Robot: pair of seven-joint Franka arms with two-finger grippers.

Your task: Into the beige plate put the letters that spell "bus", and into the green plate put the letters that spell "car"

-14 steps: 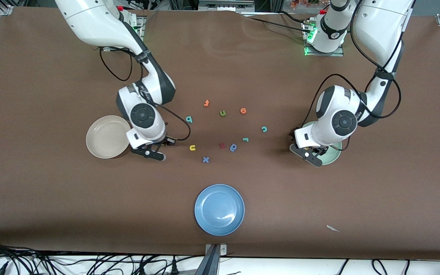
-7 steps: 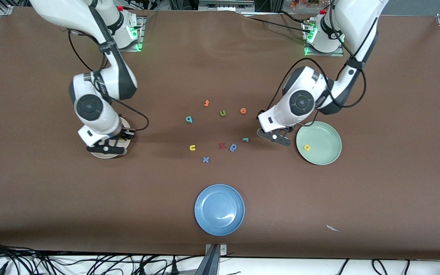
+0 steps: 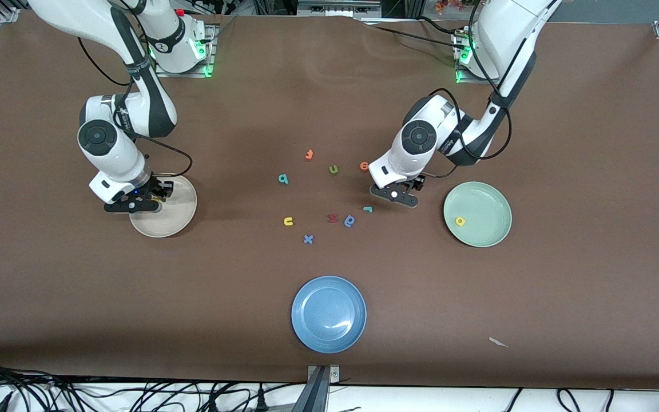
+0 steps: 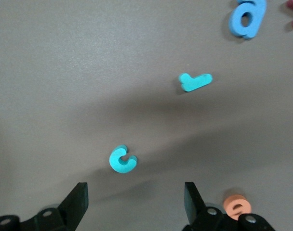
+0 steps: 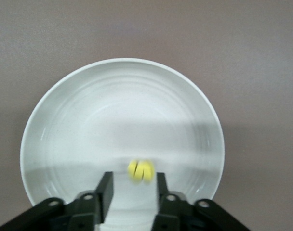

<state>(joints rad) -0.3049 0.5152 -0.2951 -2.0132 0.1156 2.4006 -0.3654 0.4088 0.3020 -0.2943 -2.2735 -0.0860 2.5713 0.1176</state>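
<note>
Front view: the right gripper [image 3: 133, 205] hangs over the beige plate [image 3: 176, 220], which lies toward the right arm's end of the table; in the right wrist view its fingers [image 5: 104, 189] stand a little apart, with the yellow "s" [image 5: 140, 171] just ahead of their tips over the plate's floor, touching neither finger as far as can be seen; the left gripper [image 3: 393, 195] is over the bare table among the loose letters, its fingers [image 4: 79, 198] spread wide and holding nothing, the teal "c" [image 4: 122, 160] lying on the table between and just ahead of them; the teal "r" [image 3: 368, 209] lies near it, the green "u" [image 3: 288, 221] and teal "b" [image 3: 284, 179] nearer the table's middle; the yellow "a" [image 3: 460, 221] already lies in the green plate [image 3: 489, 229].
</note>
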